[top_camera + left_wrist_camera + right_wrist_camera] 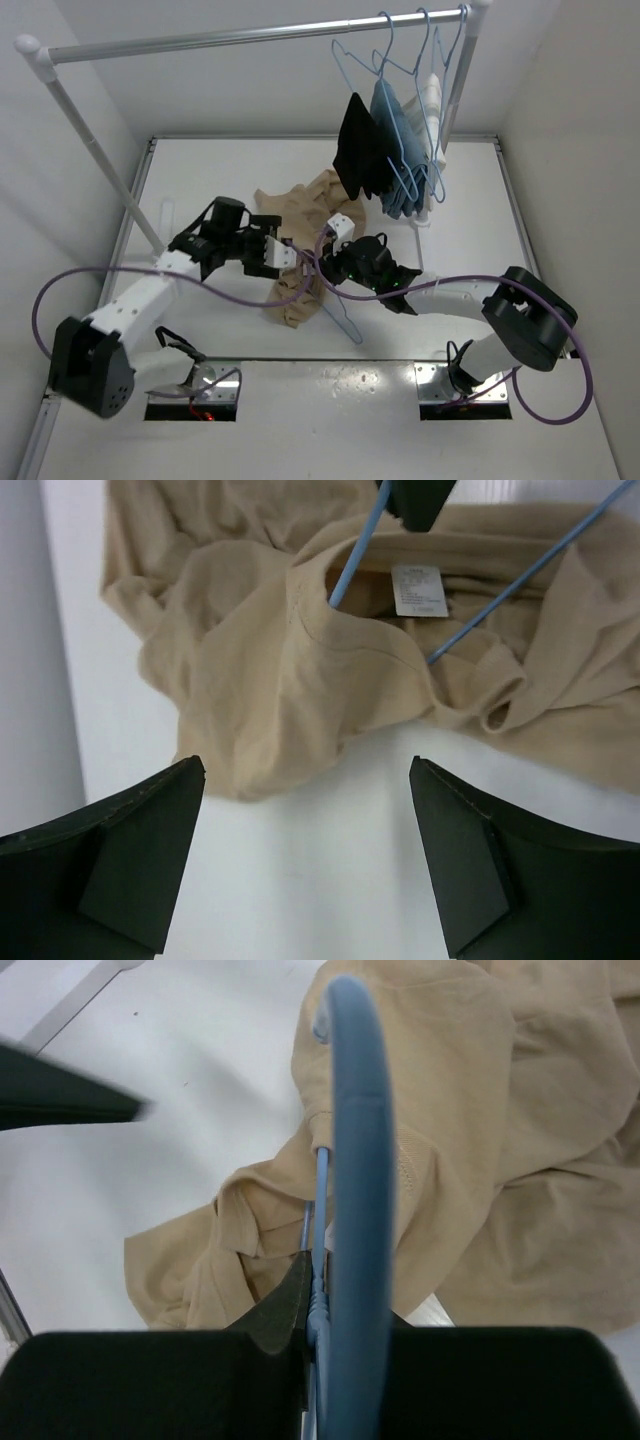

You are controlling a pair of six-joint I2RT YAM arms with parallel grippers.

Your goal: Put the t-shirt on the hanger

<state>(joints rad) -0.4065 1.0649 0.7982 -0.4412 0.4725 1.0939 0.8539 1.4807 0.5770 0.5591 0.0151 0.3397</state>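
Right gripper [312,1305] clamps the thin light-blue wire hanger [355,1160] below its hook, wires running into the collar of the tan cotton t-shirt [250,690] crumpled on the white table [330,860]; left gripper [305,768] hovers, fingers apart. Soft, floppy cloth: I'd pinch the collar rim.

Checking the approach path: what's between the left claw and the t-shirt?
Only bare white table separates the open left claw from the t-shirt, as the left wrist view shows.
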